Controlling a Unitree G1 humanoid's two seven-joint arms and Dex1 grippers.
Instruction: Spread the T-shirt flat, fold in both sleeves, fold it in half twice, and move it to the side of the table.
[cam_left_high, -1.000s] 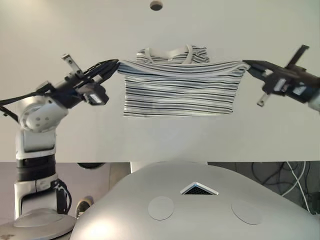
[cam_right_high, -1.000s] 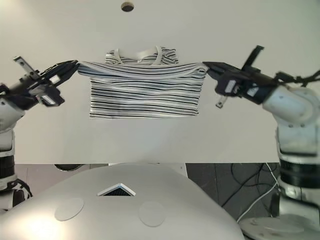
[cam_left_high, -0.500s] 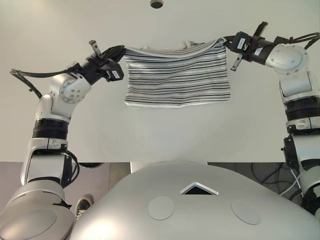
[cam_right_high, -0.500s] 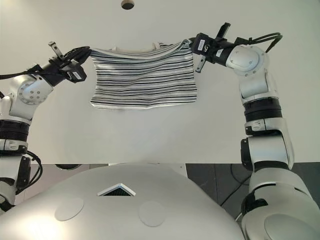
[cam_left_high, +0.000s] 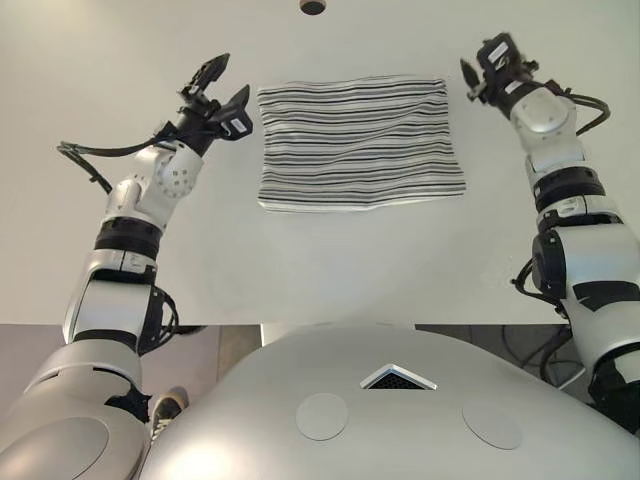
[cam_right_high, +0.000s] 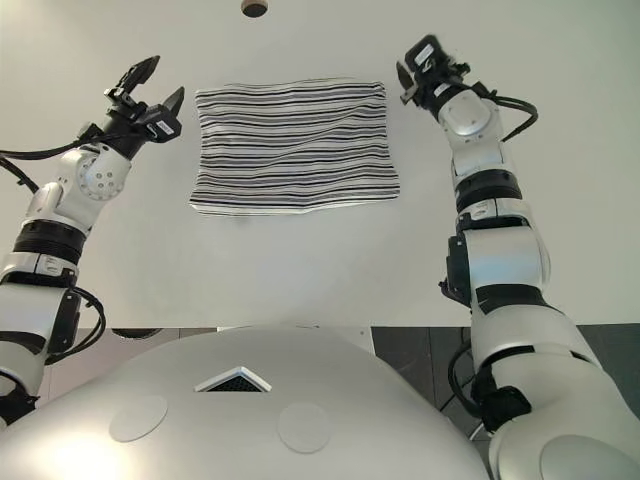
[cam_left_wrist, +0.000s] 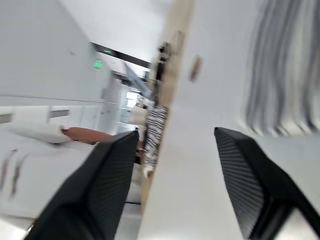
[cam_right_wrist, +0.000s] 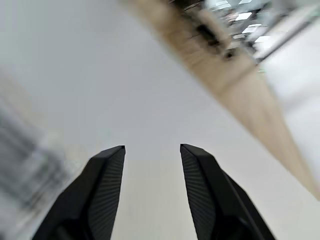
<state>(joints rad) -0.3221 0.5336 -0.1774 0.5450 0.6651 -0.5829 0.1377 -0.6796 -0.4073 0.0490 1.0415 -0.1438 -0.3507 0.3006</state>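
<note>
Left gripper (cam_left_high: 232, 76) (fingers apart) just beside folded T-shirt (cam_left_high: 358, 140).

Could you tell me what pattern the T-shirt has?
The T-shirt has black-and-white stripes, clearest in left eye view.

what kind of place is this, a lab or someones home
Probably a robot lab or office-style workspace, not a home: a big plain white table with a black-and-white striped T-shirt folded on it, plus a green lit sign and ceiling light panels in the room behind.
</note>
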